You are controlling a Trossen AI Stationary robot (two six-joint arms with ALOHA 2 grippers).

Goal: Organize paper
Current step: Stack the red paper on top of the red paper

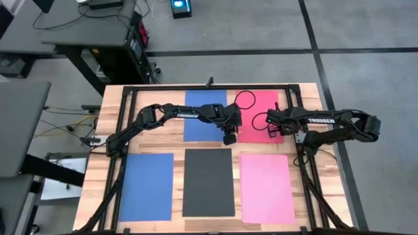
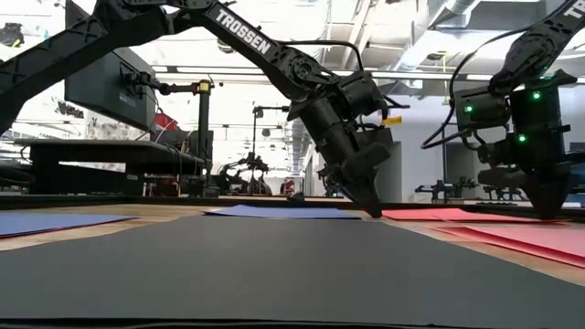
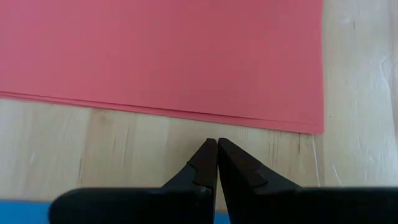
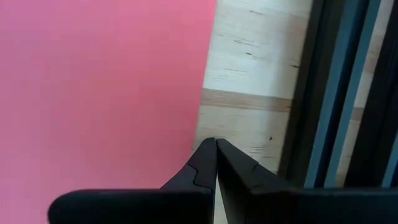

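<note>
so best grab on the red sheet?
Probably the near-left corner of the red sheet, approached from the bare wood between it and the far blue sheet. It lies flat, so only an edge can be caught. The left gripper, shut, already points there.

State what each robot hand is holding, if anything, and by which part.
Nothing. The left hand is shut empty over bare wood beside the red paper; the right hand is shut empty at that sheet's edge.
</note>
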